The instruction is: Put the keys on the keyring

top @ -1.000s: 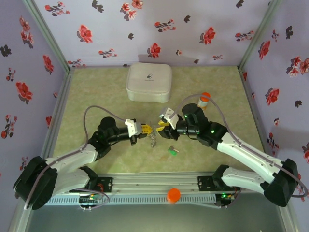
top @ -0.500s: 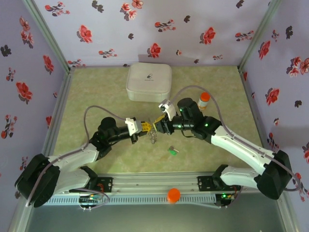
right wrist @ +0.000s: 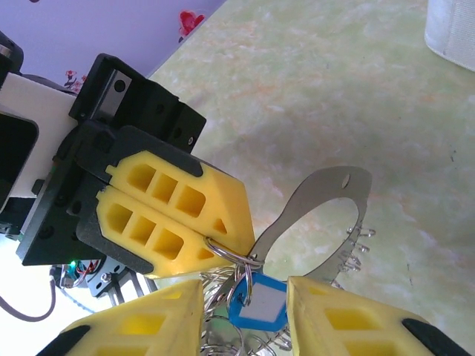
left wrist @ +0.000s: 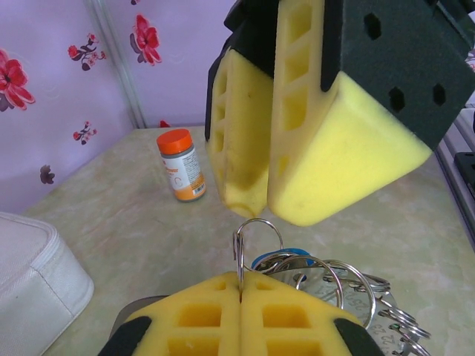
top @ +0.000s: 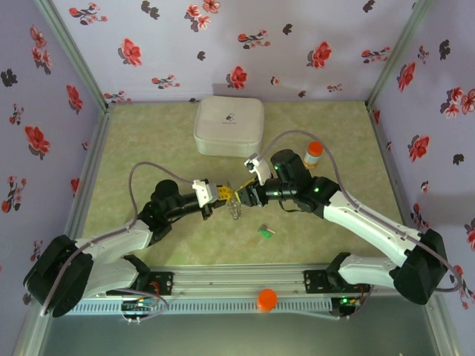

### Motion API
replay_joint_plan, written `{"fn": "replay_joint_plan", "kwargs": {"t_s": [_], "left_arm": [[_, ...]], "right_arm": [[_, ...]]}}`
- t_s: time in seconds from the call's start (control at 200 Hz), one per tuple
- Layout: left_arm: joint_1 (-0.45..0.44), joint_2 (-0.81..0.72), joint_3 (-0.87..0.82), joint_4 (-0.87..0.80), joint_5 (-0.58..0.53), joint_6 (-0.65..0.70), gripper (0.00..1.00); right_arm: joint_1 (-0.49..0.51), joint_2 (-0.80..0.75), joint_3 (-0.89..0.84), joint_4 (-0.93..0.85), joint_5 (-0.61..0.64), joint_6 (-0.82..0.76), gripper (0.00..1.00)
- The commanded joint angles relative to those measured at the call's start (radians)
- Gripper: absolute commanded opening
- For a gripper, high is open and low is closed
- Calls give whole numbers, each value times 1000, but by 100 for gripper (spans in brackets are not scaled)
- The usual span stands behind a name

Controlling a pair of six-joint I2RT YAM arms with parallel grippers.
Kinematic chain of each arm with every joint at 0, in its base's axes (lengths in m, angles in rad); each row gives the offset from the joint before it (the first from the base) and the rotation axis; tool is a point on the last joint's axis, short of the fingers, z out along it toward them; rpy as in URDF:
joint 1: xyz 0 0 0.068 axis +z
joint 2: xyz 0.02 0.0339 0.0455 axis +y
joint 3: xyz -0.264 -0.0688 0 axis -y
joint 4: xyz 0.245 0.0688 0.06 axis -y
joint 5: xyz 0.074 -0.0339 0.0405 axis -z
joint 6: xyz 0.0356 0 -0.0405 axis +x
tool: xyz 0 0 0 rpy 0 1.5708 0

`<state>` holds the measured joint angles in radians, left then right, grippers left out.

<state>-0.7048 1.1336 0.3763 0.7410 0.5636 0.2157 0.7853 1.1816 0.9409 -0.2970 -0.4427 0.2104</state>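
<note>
My left gripper (top: 225, 195) (left wrist: 241, 285) is shut on a small silver split ring (left wrist: 256, 237) (right wrist: 230, 252). From that ring hang the blue key's tag (right wrist: 263, 304) (left wrist: 286, 257) and the keyring (right wrist: 280, 223), a thin grey oval loop with several small hooks along its edge. In the top view the bundle (top: 236, 210) dangles between the two grippers. My right gripper (top: 239, 196) (right wrist: 243, 297) is open, its fingers just above the ring and the left fingers (right wrist: 163, 215). The green key (top: 265, 232) lies on the table, nearer the front.
A white rounded case (top: 228, 126) (left wrist: 30, 267) stands at the back centre. An orange-capped bottle (top: 314, 153) (left wrist: 182, 165) is behind the right arm. An orange knob (top: 266, 299) sits on the front rail. Floral walls close in three sides.
The right arm turned its gripper beside the left gripper and the hanging bundle. The left gripper has held its place, and little has moved in the last half second.
</note>
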Motion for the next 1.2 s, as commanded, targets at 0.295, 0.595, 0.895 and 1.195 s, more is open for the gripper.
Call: {"fn": "replay_joint_plan", "kwargs": {"t_s": [0.295,0.595,0.895,1.195], "left_arm": [[-4,-4,6,61,-2,-9,0],[-2,-8,4,67,-1,-13,0],[-2,-15,0,113,22,-45,0],[-2,-13,4,192,57,-67,0]], "right_arm": [[-5,29,45,-5,-33,-6,19],[-8,32,51,-25,-23,-12,6],[-26,40,46,-35,5,-14,0],[-31,66,50,-21,-35,4,3]]}}
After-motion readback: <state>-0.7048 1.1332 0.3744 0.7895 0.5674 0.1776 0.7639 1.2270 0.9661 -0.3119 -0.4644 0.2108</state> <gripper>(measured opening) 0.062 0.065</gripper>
